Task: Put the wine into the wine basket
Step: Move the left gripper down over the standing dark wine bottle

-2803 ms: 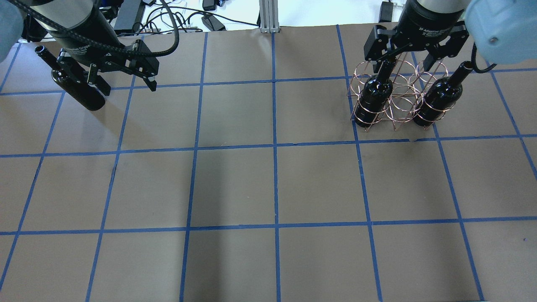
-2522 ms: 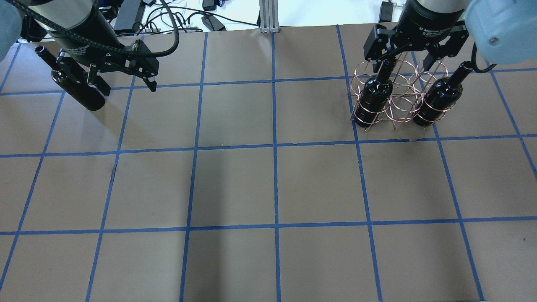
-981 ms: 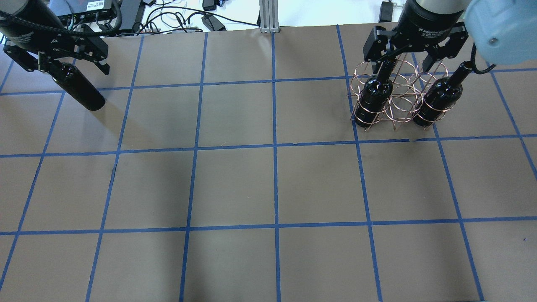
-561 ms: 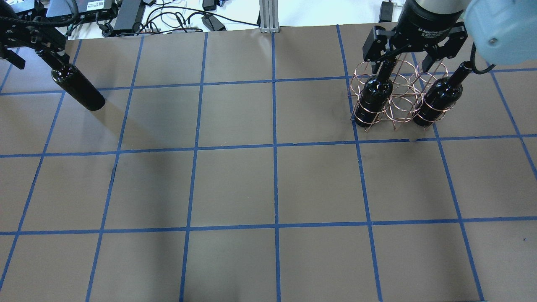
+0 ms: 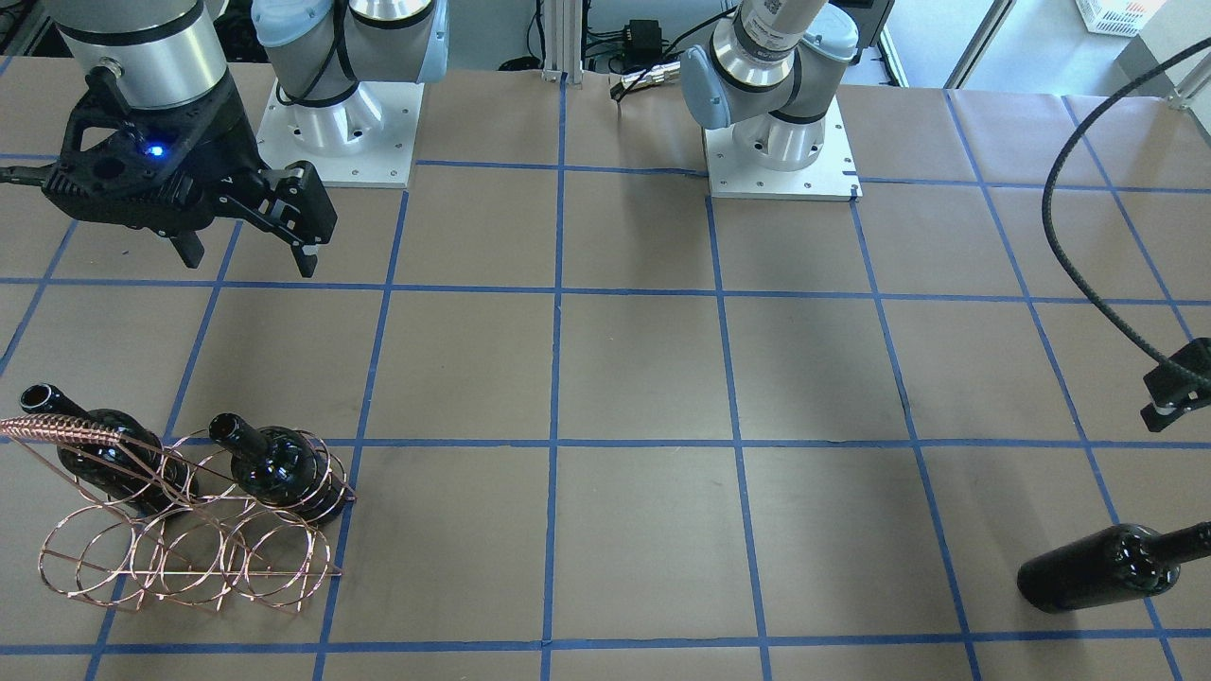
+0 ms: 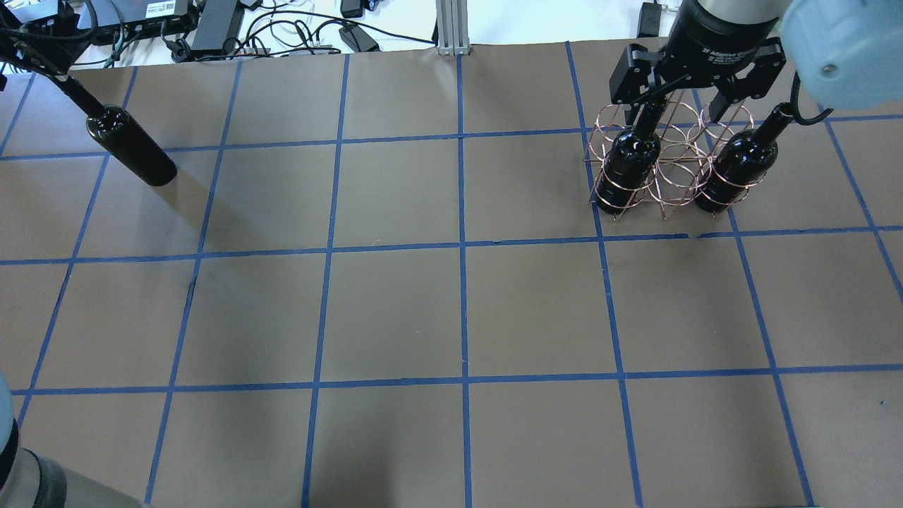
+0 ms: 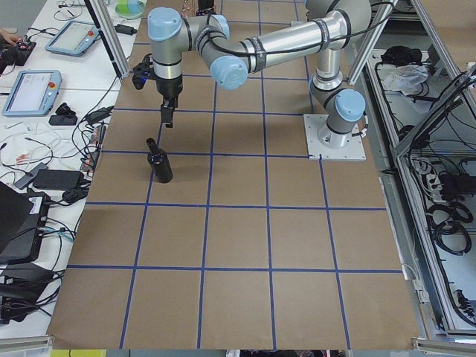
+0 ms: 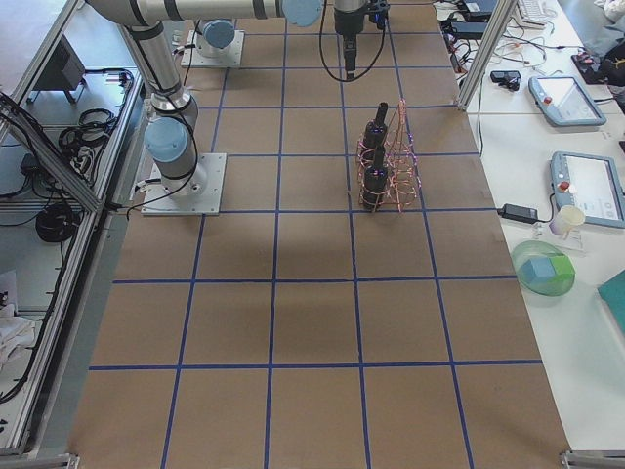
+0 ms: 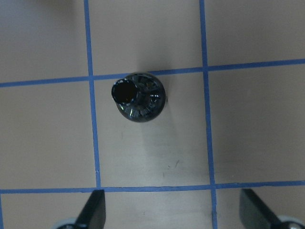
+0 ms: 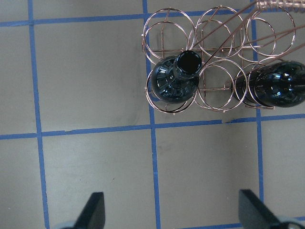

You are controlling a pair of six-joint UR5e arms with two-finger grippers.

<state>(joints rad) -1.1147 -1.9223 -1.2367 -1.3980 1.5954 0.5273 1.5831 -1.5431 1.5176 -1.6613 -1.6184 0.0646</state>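
Observation:
A glossy black wine bottle [image 6: 131,146] stands upright alone at the table's far left; it also shows in the front view [image 5: 1097,569] and from above in the left wrist view [image 9: 138,97]. My left gripper [image 9: 174,210] is open and empty, raised above the table beside the bottle's mouth, not around it. The copper wire wine basket [image 6: 674,169] stands at the far right with two alike bottles [image 6: 631,164] [image 6: 737,166] in its outer loops; the middle loops are empty. My right gripper [image 6: 676,102] hangs open and empty over the basket's far side.
The basket's coiled handle [image 5: 66,432] leans out over the bottle necks. Cables and boxes [image 6: 211,21] lie beyond the table's far edge. Brown paper with blue tape lines [image 6: 462,247] covers the table.
My left gripper, first high above the lone bottle, has moved away toward the far left corner, still open. The bottle, the basket and the right gripper have not moved.

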